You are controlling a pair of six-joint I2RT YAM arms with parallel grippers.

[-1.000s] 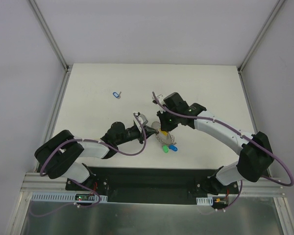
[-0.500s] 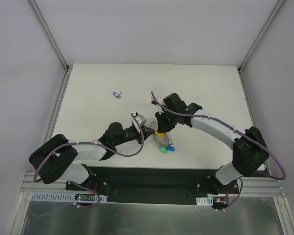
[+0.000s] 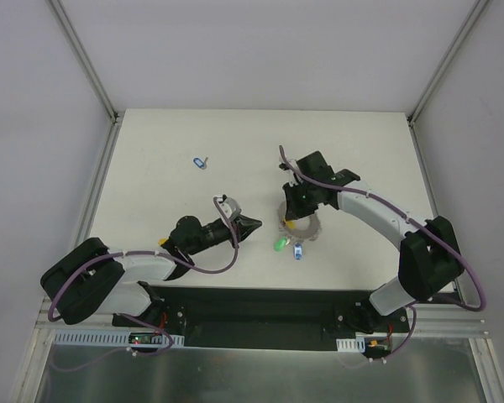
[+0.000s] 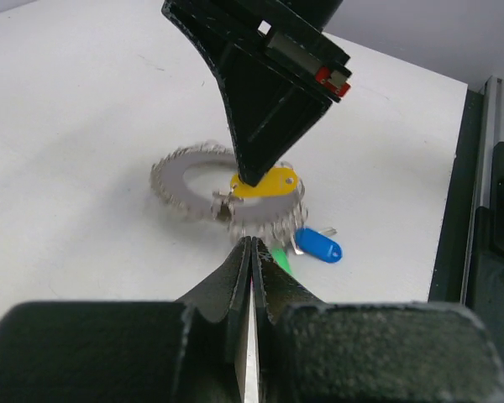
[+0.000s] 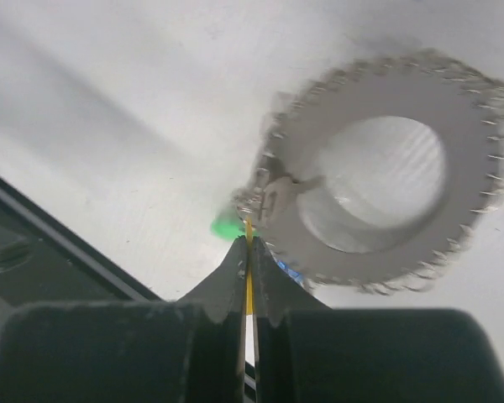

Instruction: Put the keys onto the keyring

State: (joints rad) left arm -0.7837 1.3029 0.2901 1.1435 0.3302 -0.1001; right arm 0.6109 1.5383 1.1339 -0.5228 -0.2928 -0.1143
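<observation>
Keyring [image 3: 307,227] hangs from the yellow key over mid-tabletop [image 3: 176,134], green key [image 3: 280,245] and blue key [image 3: 297,251] at its near rim (cannot tell if threaded), and a second blue key [image 3: 200,162] well apart at far left. Right gripper [image 4: 254,172] has its fingers pinched on the yellow key [image 4: 277,180] at the ring's rim; left gripper [image 4: 250,249] fingers are pressed together on nothing, near the ring. Yellow is already on the ring; to thread another key, the left should probably pin the ring so it can't slide, then the key's hole gets worked into the coil split at a shallow angle.
</observation>
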